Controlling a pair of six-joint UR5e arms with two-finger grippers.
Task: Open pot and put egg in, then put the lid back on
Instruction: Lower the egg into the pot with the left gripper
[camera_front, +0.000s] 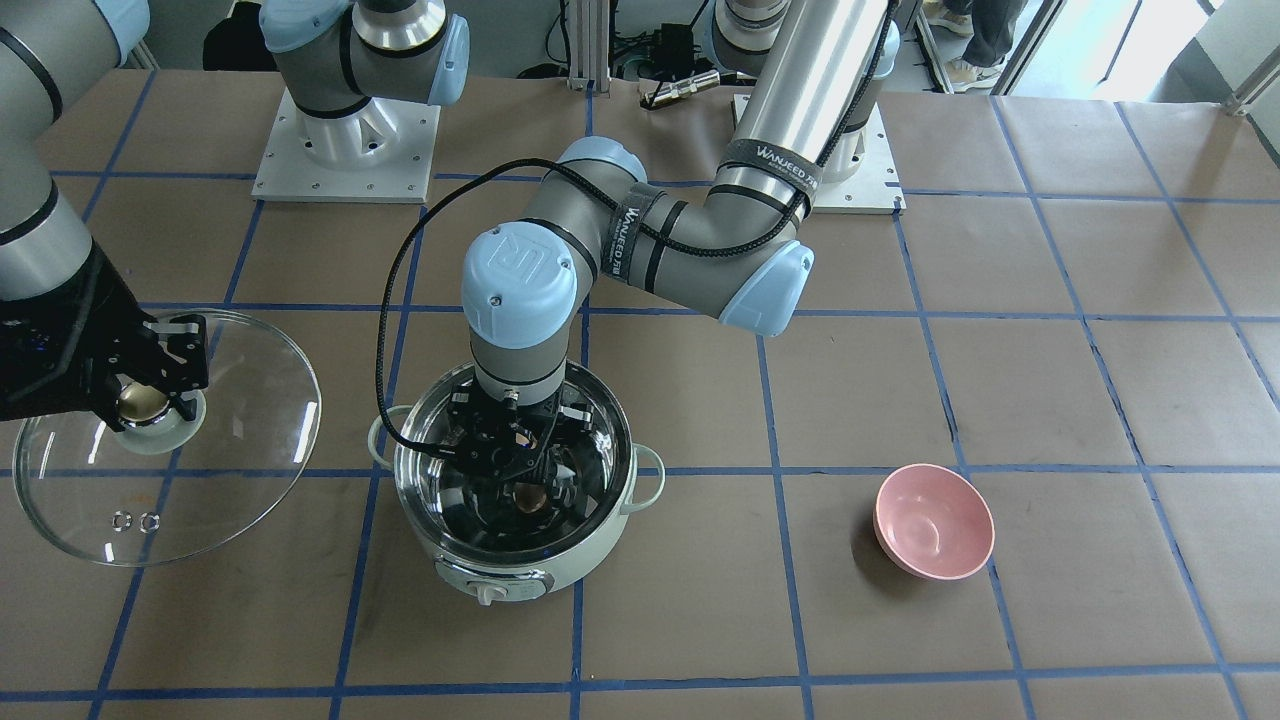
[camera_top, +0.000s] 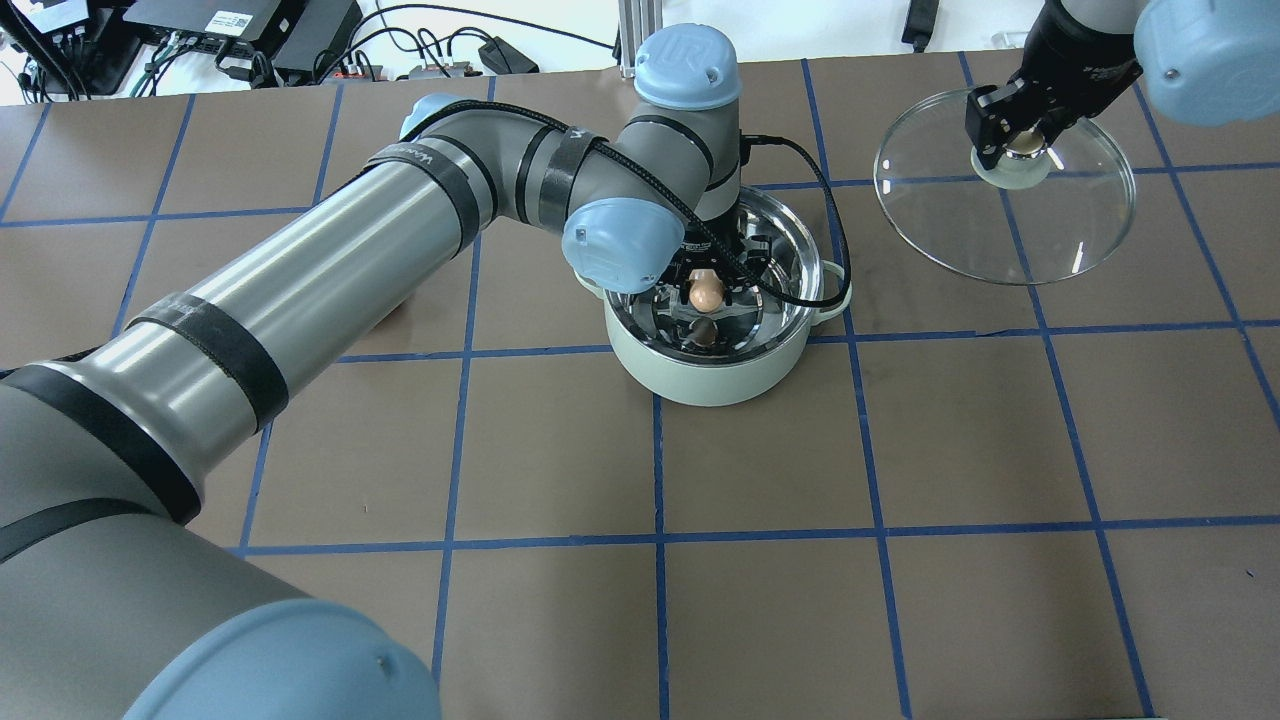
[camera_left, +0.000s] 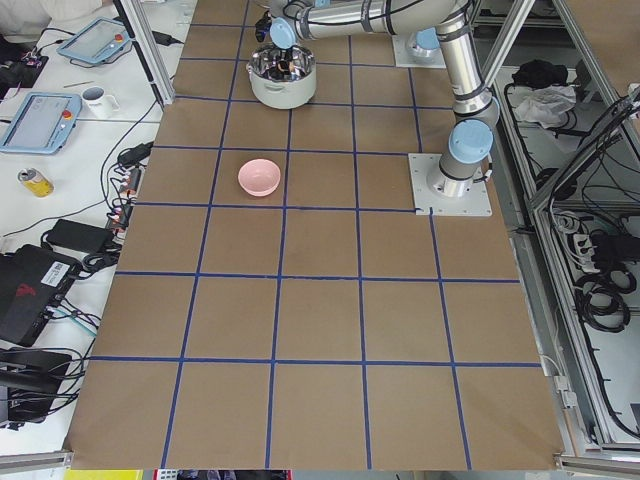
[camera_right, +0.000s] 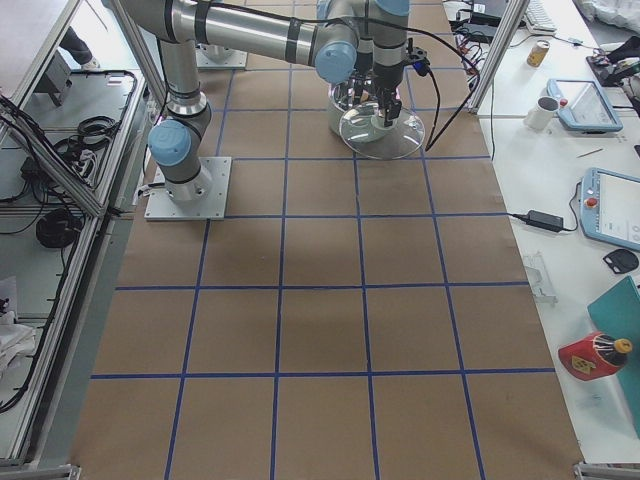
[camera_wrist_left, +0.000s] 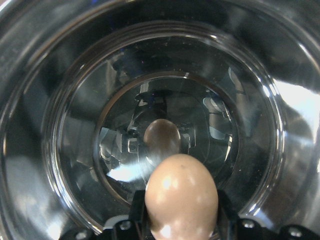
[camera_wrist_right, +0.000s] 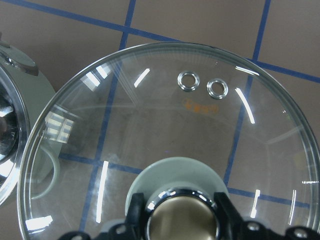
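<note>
The mint-green pot (camera_front: 520, 572) stands open on the table; it also shows in the overhead view (camera_top: 700, 380). My left gripper (camera_top: 706, 300) reaches down into it and is shut on the tan egg (camera_top: 706, 291). In the left wrist view the egg (camera_wrist_left: 181, 195) sits between the fingers above the shiny steel bottom, which mirrors it. My right gripper (camera_front: 145, 400) is shut on the cream-gold knob (camera_wrist_right: 182, 225) of the glass lid (camera_front: 230, 450). It holds the lid (camera_top: 1000, 230) about level, off to the side of the pot.
A pink bowl (camera_front: 935, 520) stands alone on the brown paper, on the side of the pot away from the lid. Both arm bases (camera_front: 345, 150) sit on white plates at the robot's edge. The left arm's black cable (camera_top: 830, 230) loops over the pot's rim.
</note>
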